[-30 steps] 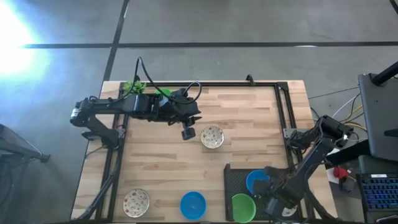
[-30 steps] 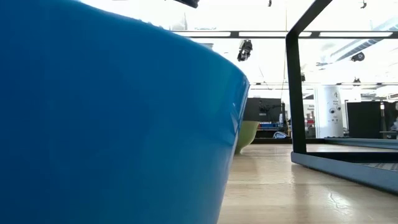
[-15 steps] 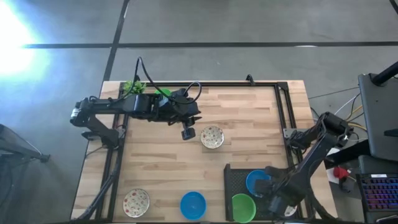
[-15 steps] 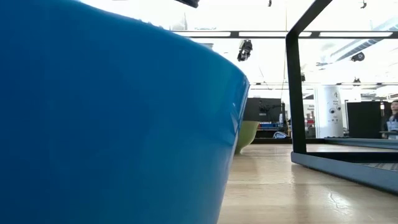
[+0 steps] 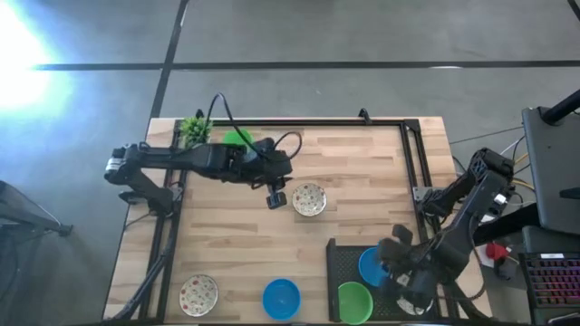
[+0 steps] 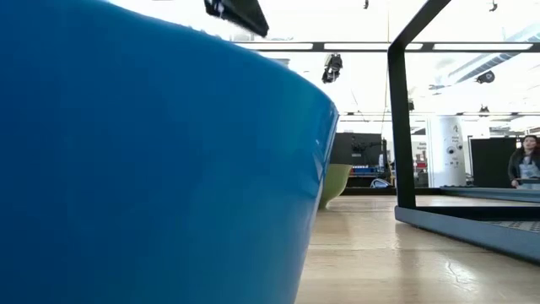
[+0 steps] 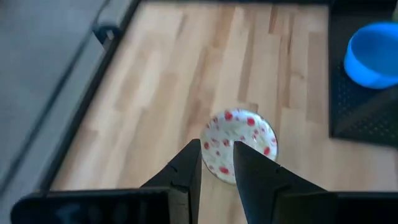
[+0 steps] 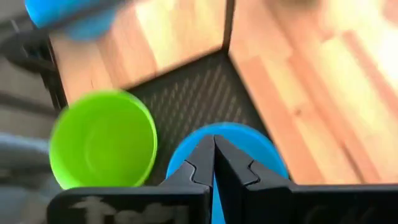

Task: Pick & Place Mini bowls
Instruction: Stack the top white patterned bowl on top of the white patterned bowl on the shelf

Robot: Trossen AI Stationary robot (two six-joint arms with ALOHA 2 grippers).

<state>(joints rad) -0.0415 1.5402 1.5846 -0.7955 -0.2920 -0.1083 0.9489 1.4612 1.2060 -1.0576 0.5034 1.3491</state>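
High view: your left gripper (image 5: 275, 197) hovers just beside the speckled bowl (image 5: 309, 199), jaws spread, probably lining up a pick. Right gripper (image 8: 214, 163), jaws pressed together, empty, sits over the black tray (image 5: 343, 258), where a blue bowl (image 5: 374, 264) and green bowl (image 5: 354, 301) already rest.

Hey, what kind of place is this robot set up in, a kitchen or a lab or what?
Likely a robotics lab or workshop, not a kitchen: the wooden table stands on a bare concrete floor, a keyboard sits beside it, and the low view shows an open hall with a person behind.
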